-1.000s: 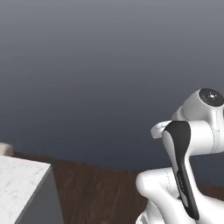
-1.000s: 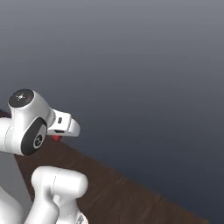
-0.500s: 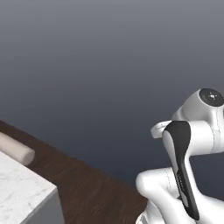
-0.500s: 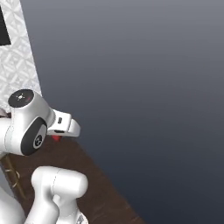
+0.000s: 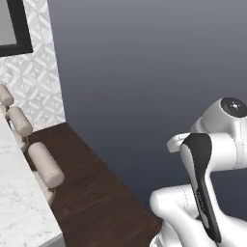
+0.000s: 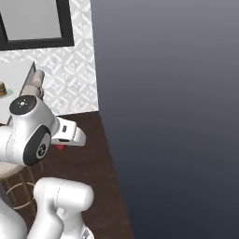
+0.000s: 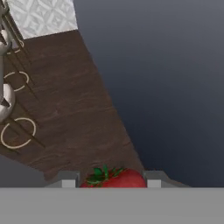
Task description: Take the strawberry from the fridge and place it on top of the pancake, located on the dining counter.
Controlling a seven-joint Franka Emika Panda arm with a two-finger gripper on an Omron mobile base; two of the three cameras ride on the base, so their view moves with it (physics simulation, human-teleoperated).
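Observation:
The strawberry (image 7: 114,178), bright red with green leaves, sits clamped between my gripper's (image 7: 109,182) two grey fingertips at the bottom of the hand view. In the right base view a sliver of the strawberry (image 6: 60,147) shows under the white hand, where the gripper (image 6: 62,144) points down above the dark wood floor. The pancake (image 6: 2,88) lies on its teal plate at the far left edge, on the white dining counter (image 6: 16,74), well away from the hand. A corner of the dining counter (image 5: 19,207) also appears at the lower left. The fridge is out of view.
Beige cushioned stools (image 5: 44,164) line the counter's side; their metal legs and foot rings (image 7: 17,131) show in the hand view. A patterned tile wall (image 6: 70,79) with a black-framed panel (image 6: 35,23) stands behind. A plain dark grey wall (image 5: 154,72) lies to the right.
The whole picture has swung, so the base has moved: tile wall, stools, counter and pancake have come into view. The arm keeps its pose with the strawberry still held.

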